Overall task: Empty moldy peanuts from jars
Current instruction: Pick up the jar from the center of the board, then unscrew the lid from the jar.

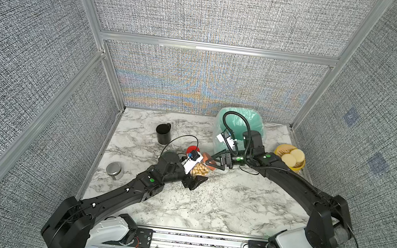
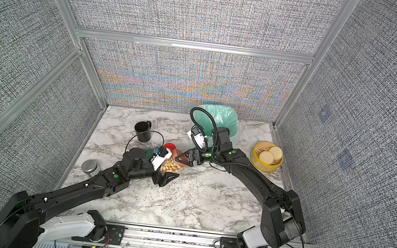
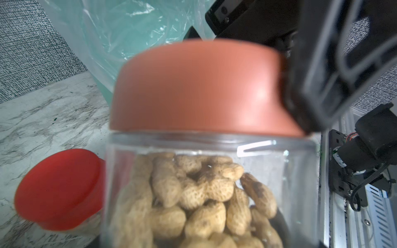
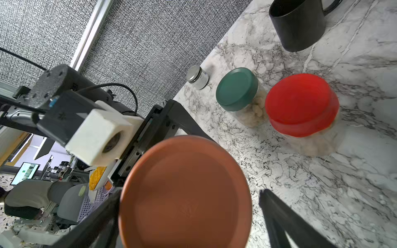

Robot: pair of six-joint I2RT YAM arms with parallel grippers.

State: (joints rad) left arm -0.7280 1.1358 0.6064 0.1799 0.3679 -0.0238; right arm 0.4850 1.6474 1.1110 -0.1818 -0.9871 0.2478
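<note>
L gripper (image 1: 200, 174): clamped on body of terracotta-lid jar (image 2: 171, 165); jar tilted, lid end toward R arm.
R gripper (image 1: 213, 162): spread wide, straddling the lid (image 4: 184, 193); one finger against rim, the other just clear.
Peanuts (image 3: 204, 189): inside held jar, lid on.
Red-lid jar (image 4: 300, 107), green-lid jar (image 4: 236, 89): upright on worktop (image 1: 234, 205), side by side, closed.

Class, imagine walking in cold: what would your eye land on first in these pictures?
First the clear jar of peanuts, held tipped sideways by the left claw at mid-table, its terracotta lid straddled by the open right claw. Then the green bag at the back and the red-lidded jar standing behind the held one.
</note>
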